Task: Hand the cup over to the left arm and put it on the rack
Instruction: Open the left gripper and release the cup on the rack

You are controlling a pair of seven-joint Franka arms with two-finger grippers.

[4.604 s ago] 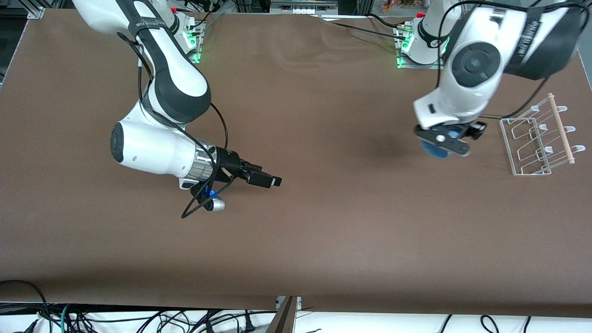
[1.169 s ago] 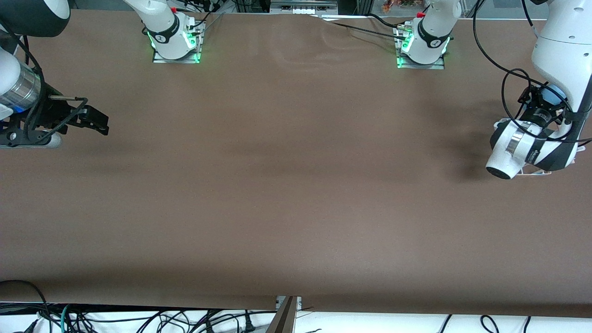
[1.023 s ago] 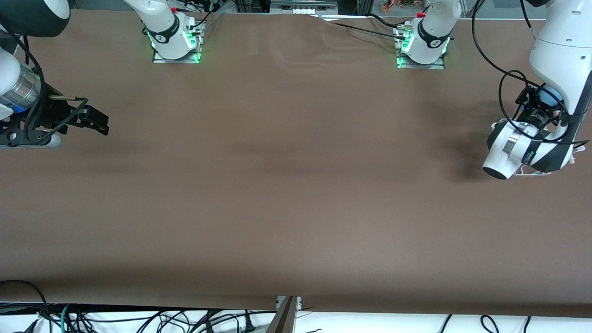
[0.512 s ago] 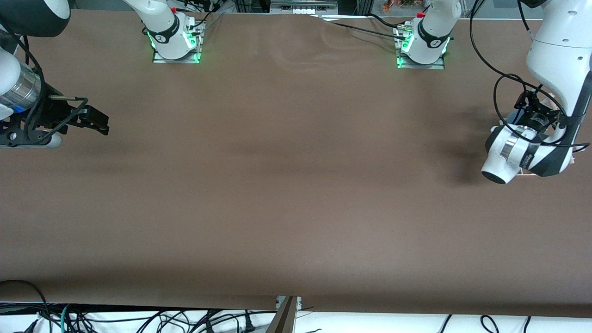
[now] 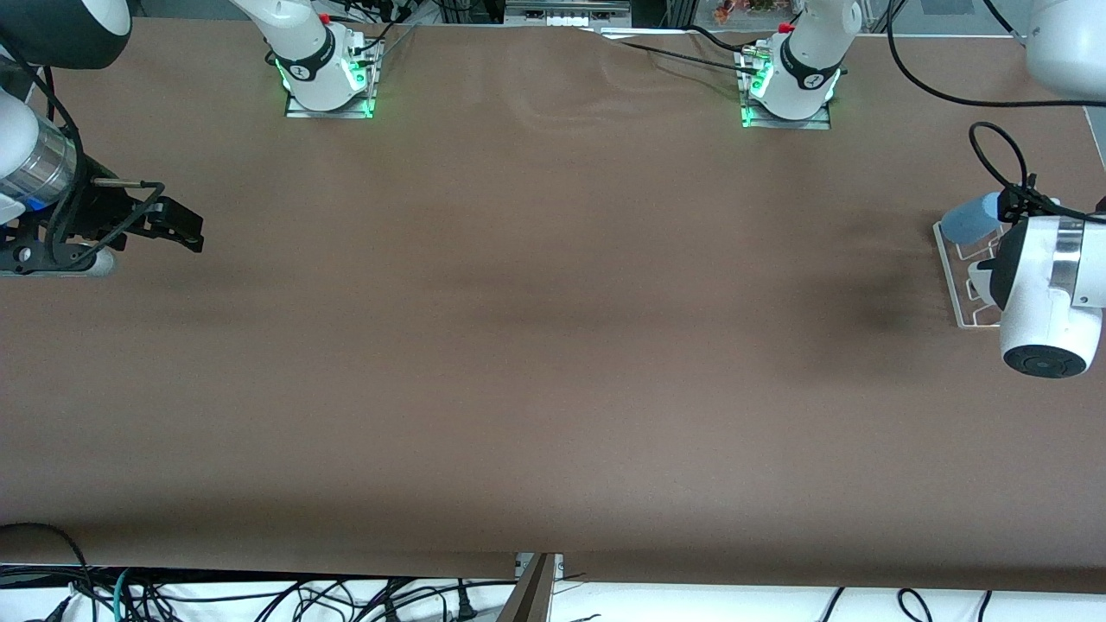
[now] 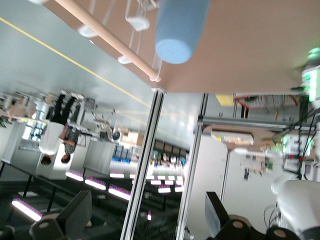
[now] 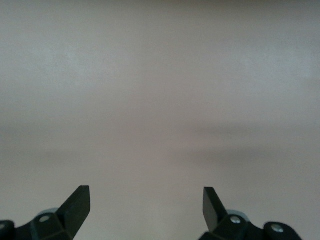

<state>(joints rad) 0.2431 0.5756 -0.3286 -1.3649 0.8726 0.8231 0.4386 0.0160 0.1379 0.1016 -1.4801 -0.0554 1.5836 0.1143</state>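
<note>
The light-blue cup (image 5: 966,219) sits tilted on the white wire rack (image 5: 949,264) at the left arm's end of the table, at the rack's end farther from the front camera. In the left wrist view the cup (image 6: 180,25) rests on the pegs beside the wooden rod (image 6: 107,40). My left gripper (image 6: 145,220) is open and empty; in the front view only its wrist (image 5: 1047,285) shows, over the rack. My right gripper (image 5: 183,231) waits open and empty over the right arm's end of the table; its wrist view (image 7: 145,210) shows bare cloth.
The brown cloth table (image 5: 553,345) ends just past the rack. The two arm bases (image 5: 327,69) (image 5: 791,78) stand along the edge farthest from the front camera. Black cables (image 5: 994,147) hang by the left arm above the rack.
My left arm has left the cup on the rack; the cup, held by the left gripper a second ago, now stands free. The right arm has moved to its end of the table.
</note>
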